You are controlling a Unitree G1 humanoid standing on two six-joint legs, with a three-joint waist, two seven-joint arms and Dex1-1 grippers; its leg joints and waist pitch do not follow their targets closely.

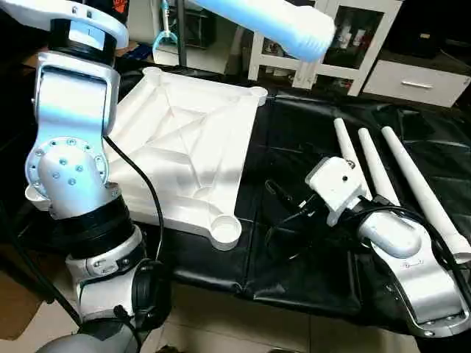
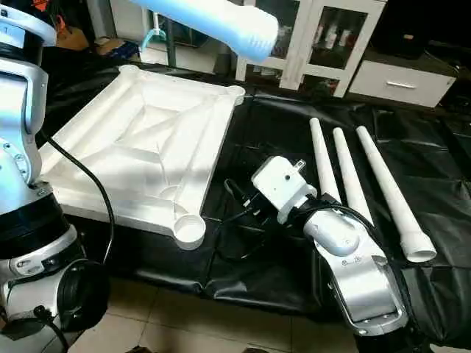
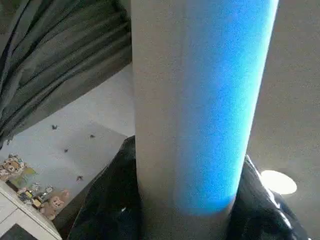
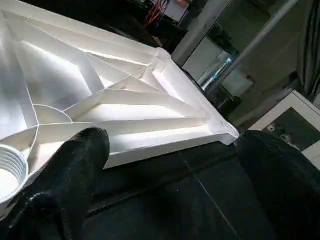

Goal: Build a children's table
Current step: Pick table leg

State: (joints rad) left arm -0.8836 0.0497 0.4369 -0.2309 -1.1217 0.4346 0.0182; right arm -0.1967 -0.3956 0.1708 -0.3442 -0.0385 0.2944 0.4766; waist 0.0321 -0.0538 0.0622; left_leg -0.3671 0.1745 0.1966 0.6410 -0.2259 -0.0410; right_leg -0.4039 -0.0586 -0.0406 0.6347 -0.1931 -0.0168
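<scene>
left gripper (image 3: 187,220) grips raised leg (image 1: 276,22); right gripper (image 4: 165,165) open beside table top (image 1: 184,147); three legs (image 1: 379,173) lie apart.

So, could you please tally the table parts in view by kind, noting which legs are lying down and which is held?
Table top, ribbed side up: 1
Legs lying on the black cover: 3
Leg held up in the left hand: 1
Total: 5 parts

Both head cameras look forward and down, sharing the table top (image 1: 184,147) and three legs (image 2: 353,184). The left wrist camera sits close against a raised leg (image 3: 200,100); the right wrist camera looks low across the table top.
</scene>
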